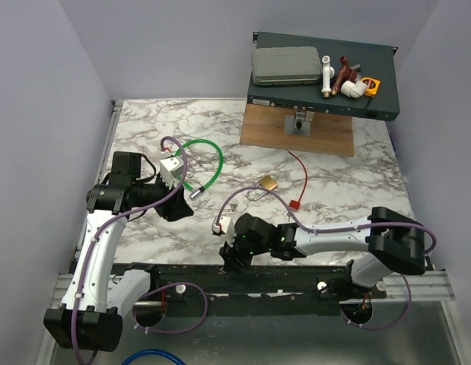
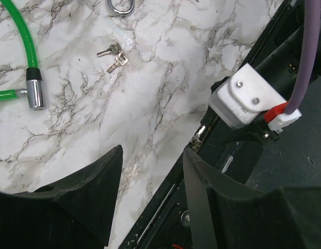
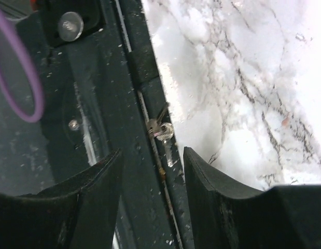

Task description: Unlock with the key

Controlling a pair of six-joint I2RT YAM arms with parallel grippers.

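Both claws stood released and empty. My right gripper [image 3: 152,155] pointed down at the near rail [image 3: 134,78], with a small silver key [image 3: 161,132] lying below its fingers. A small cable lock, red with a red cord [image 1: 302,173], lay on the marble farther out and to the right, near the padlock [image 1: 268,182]. The right arm was nearer, and the left gripper [image 2: 152,166] hung well off to the left.

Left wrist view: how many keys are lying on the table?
2. The upper key and lower key lie together on the marble table, below the padlock shackle; more may be out of frame.
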